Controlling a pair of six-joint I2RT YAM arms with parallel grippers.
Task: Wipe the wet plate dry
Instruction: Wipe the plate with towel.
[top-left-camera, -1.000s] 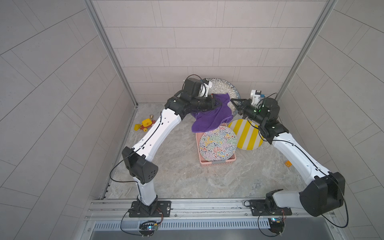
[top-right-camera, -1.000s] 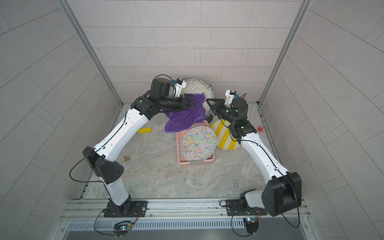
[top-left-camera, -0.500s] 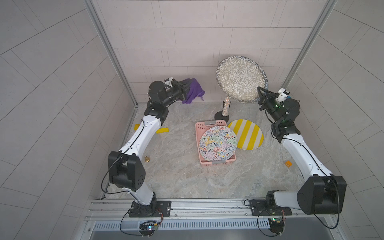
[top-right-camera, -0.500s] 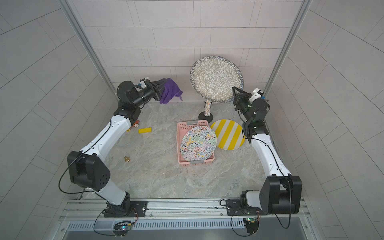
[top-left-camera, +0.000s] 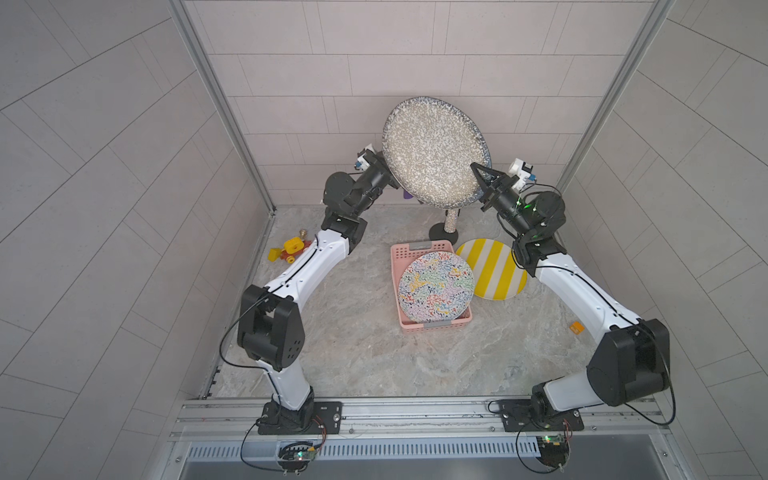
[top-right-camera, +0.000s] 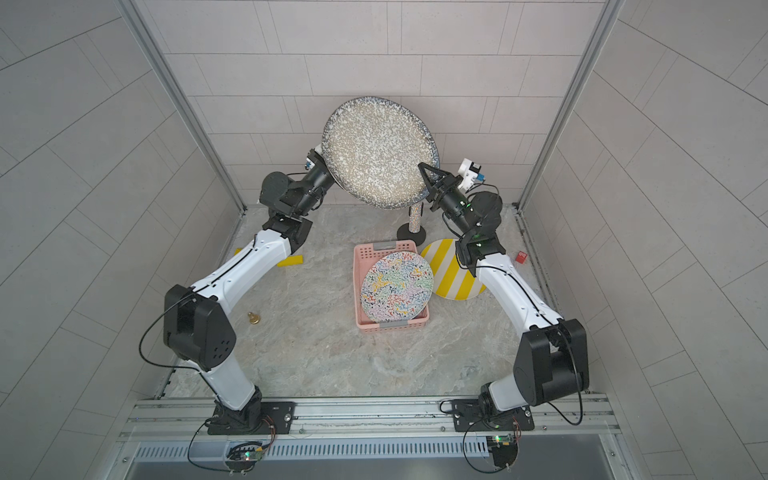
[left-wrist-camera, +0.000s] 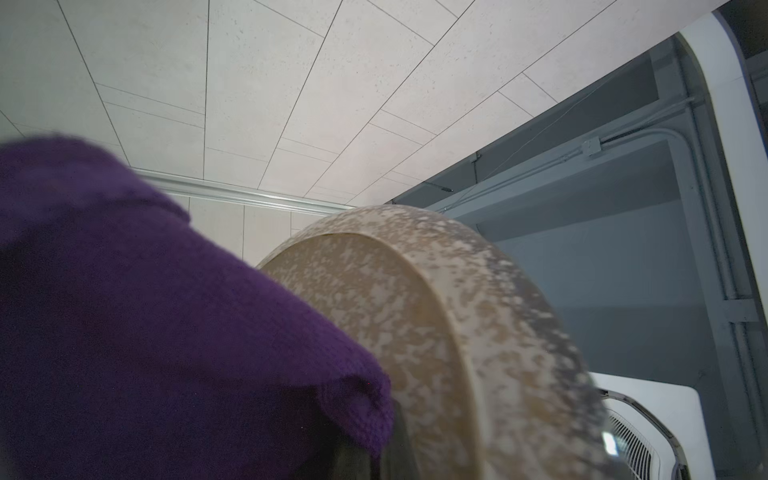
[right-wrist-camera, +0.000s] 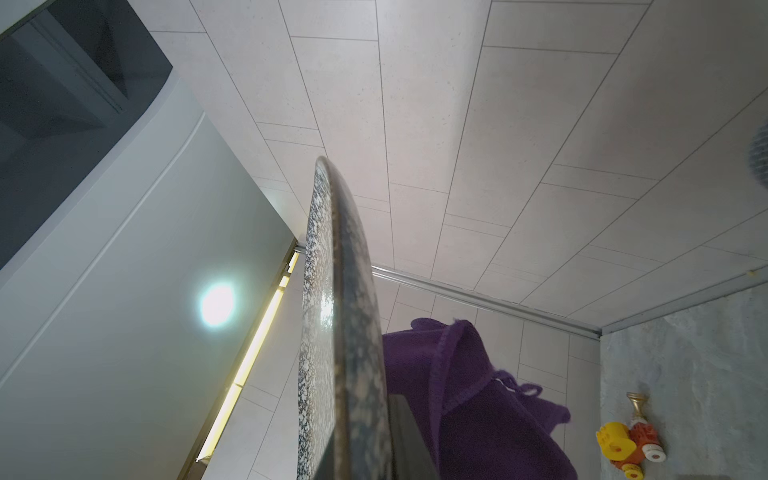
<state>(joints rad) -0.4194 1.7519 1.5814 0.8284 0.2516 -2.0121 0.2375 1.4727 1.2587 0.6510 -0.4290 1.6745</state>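
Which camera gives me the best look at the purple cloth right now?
The right wrist view: the purple cloth shows its folds and edges behind the speckled plate. The left wrist view has it close up and blurred. In a top view only a sliver of it shows under the plate's rim.

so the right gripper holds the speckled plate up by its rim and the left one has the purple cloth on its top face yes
Not the top face: the left wrist view shows the left gripper's purple cloth at the speckled plate's underside. The right gripper does hold the rim.
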